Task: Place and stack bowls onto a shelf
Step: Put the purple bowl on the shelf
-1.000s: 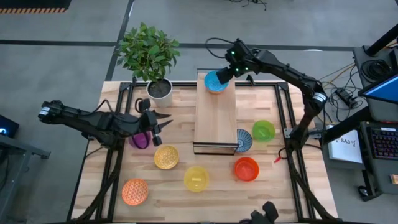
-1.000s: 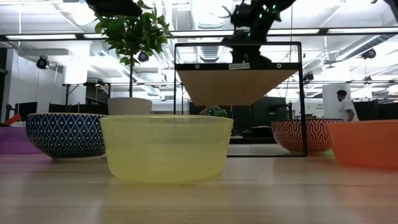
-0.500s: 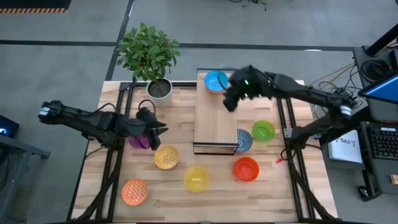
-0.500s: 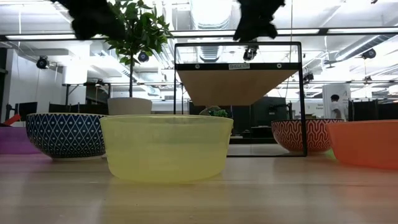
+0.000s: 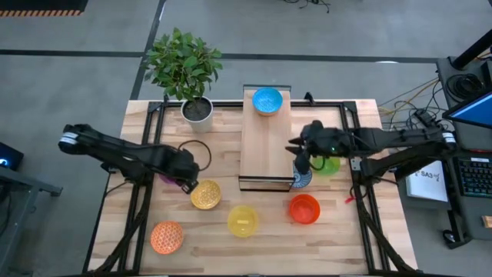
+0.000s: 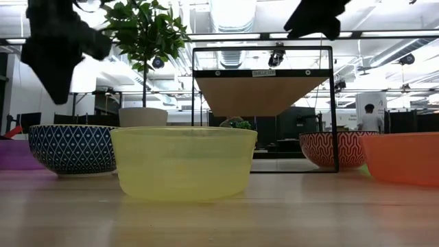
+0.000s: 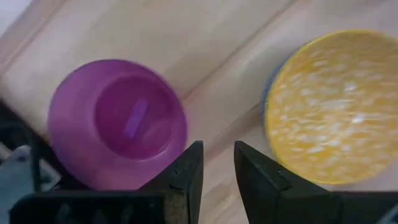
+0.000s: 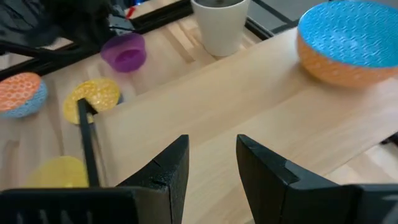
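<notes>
A small white label [image 6: 263, 73] is sitting on the dark top bar of the shelf [image 5: 265, 146] in the low view, but its writing is too small to read; large letters are also showing on the white box at the right of the high view. Only the high view is taking in the whole layout: the light blue bowl [image 5: 267, 100] is resting alone at the shelf's far end, the blue-white bowl [image 5: 301, 175] is sitting just beside the shelf's near right corner, and the green bowl [image 5: 327, 162], red bowl [image 5: 304, 208], yellow bowl [image 5: 243, 220], amber bowl [image 5: 205, 194] and orange bowl [image 5: 167, 237] are lying on the tabletop [image 5: 231, 131]. The left wrist view is showing the purple bowl [image 7: 118, 132] upright and empty beside the amber bowl, the two apart. The left gripper [image 7: 216, 163] is hanging over the gap between them, its fingers [image 7: 186, 177] standing slightly parted and gripping nothing. The right arm is reaching in low from the right, and the right gripper [image 5: 301, 148] is hovering over the shelf's right edge near the blue-white bowl, its fingers [image 8: 166, 168] parted and empty. The right wrist view is also catching the white plant pot [image 8: 219, 25] beyond the shelf.
</notes>
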You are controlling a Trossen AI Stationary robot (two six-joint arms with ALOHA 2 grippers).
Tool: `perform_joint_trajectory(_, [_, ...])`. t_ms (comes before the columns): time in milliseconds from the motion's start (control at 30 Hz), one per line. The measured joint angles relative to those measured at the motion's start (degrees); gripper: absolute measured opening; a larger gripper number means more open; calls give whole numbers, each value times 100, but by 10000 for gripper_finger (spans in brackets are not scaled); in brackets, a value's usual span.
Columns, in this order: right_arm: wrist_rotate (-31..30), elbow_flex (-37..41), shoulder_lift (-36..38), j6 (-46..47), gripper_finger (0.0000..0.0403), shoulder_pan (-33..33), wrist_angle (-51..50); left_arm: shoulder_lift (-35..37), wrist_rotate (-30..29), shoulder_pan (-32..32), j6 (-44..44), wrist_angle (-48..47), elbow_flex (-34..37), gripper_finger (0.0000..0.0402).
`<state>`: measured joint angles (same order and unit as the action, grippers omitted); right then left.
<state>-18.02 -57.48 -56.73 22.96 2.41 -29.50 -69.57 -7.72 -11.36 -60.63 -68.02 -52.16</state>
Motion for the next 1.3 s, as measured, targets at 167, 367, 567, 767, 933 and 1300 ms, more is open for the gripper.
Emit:
perform_joint_trajectory(167, [-2,426,149,4,123,316,539,-480,-40,36,272,-148,9,74])
perform_joint_trajectory(367, [-6,458,138,2,123,483,592,-739,-385,211,419,-136,77,106])
perform_joint_trajectory(567, [-5,458,129,2,123,525,588,-663,-454,364,567,322,537,146])
perform_joint_trajectory(767, [-6,458,127,2,123,523,592,-351,-167,388,541,1117,1105,147])
perform_joint_trajectory(933, [-6,458,127,2,123,523,625,-268,-171,398,448,1270,1384,138])
perform_joint_trajectory(1300, [-6,458,127,2,123,523,638,-275,-177,396,512,1710,1651,75])
